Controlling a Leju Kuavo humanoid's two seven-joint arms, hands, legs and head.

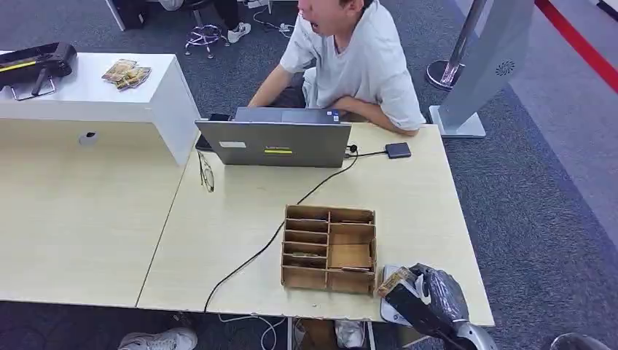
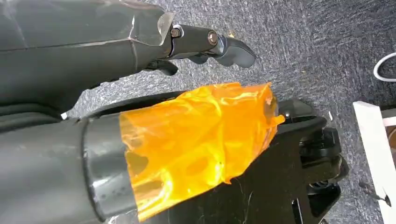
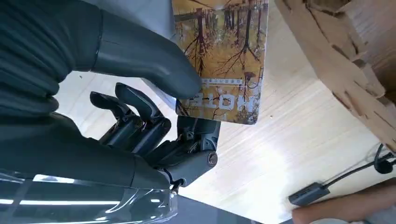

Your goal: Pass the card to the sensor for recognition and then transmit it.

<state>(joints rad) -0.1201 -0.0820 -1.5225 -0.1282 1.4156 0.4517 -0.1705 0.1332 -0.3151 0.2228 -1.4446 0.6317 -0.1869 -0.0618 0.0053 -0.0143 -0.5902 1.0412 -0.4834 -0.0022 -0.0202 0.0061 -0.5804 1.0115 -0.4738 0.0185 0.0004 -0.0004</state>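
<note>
At the near right edge of the pale wooden counter [image 1: 408, 197], the robot's right hand [image 1: 430, 292] holds a glossy card printed with autumn trees and the word HOTEL [image 3: 224, 56], pinched between its thick grey thumb [image 3: 149, 60] and the darker fingers [image 3: 196, 135] beneath it. The card sits just beside the near right corner of a brown wooden organiser box with several compartments [image 1: 329, 248], above a small white flat device [image 1: 390, 306] lying on the counter edge. A grey open laptop [image 1: 275, 142] stands farther back, with a black cable [image 1: 255, 251] running across the counter past the box. A person in a light grey T-shirt [image 1: 364, 65] sits behind the laptop. The left hand [image 2: 205, 44] hangs over grey carpet [image 2: 317, 42], its fingers curled in and holding nothing.
</note>
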